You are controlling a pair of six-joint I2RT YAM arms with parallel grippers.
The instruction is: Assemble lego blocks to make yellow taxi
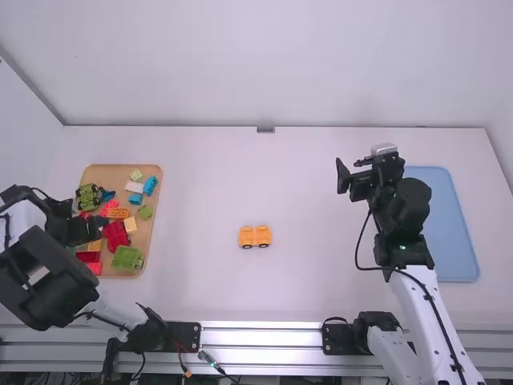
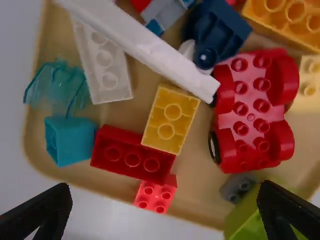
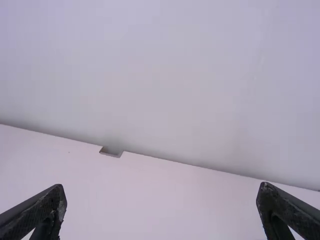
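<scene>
Hovering left gripper: over the tan tray (image 1: 104,170) — the left gripper (image 1: 100,228) has its fingers spread wide above the bricks.
Right gripper: well to the right of the tan tray, the right gripper (image 1: 351,170) also has its fingers wide apart.
Orange-yellow block car: on the table to the right of the tan tray, the orange-yellow block car (image 1: 247,235) stands with dark round wheels beneath two boxy halves.
Yellow brick: in the tan tray, the glossy yellow brick (image 2: 172,132) shows round studs and touches a dark red brick (image 2: 125,155).
Other bricks: also in the tan tray lie a studded red car body (image 2: 250,110) with rounded fenders, a matte white brick (image 2: 102,62), a see-through teal piece (image 2: 57,87) and a green brick (image 2: 247,217).
Edges: the tan tray has rounded corners and a raised rim, its bricks packed close together.
Room: white table (image 1: 200,192) spans from the tan tray to the orange-yellow block car, and onward to a smooth blue tray (image 1: 441,216) at far right.
</scene>
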